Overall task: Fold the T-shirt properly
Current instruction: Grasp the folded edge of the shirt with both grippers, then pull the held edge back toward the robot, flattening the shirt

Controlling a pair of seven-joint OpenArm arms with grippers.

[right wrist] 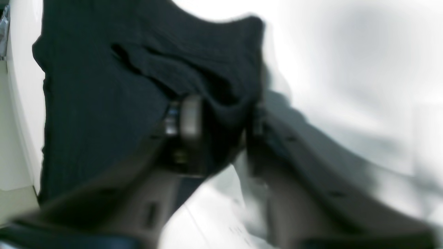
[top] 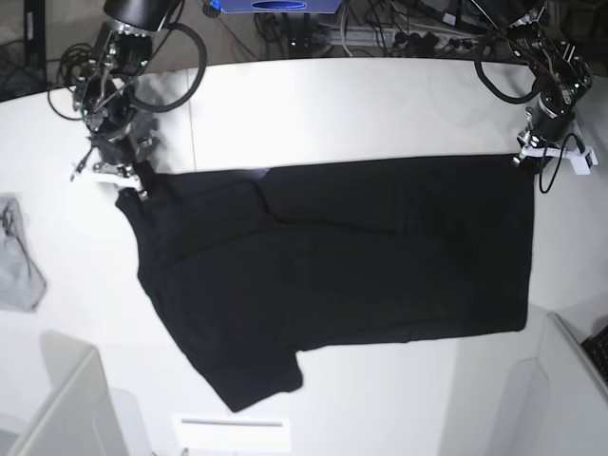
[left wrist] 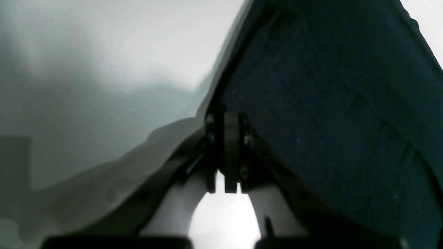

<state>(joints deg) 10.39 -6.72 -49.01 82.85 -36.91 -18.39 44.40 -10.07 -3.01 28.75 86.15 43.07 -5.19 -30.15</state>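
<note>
The black T-shirt (top: 361,256) lies spread across the white table (top: 332,104), one sleeve pointing toward the front edge. No print shows on it. My right gripper (top: 128,179) sits at the shirt's back-left corner. In the blurred right wrist view a bunched fold of the T-shirt (right wrist: 104,103) fills the gap between the fingers (right wrist: 183,117) of the right gripper (right wrist: 218,117). My left gripper (top: 528,152) is at the back-right corner. In the left wrist view the left gripper (left wrist: 226,119) has its jaws pressed together on the hem of the T-shirt (left wrist: 328,103).
A small grey cloth (top: 17,256) lies at the table's left edge. Cables (top: 399,28) crowd the back edge. White panels stand at the front left (top: 57,399) and front right (top: 570,380). A white slip (top: 228,423) lies near the front edge.
</note>
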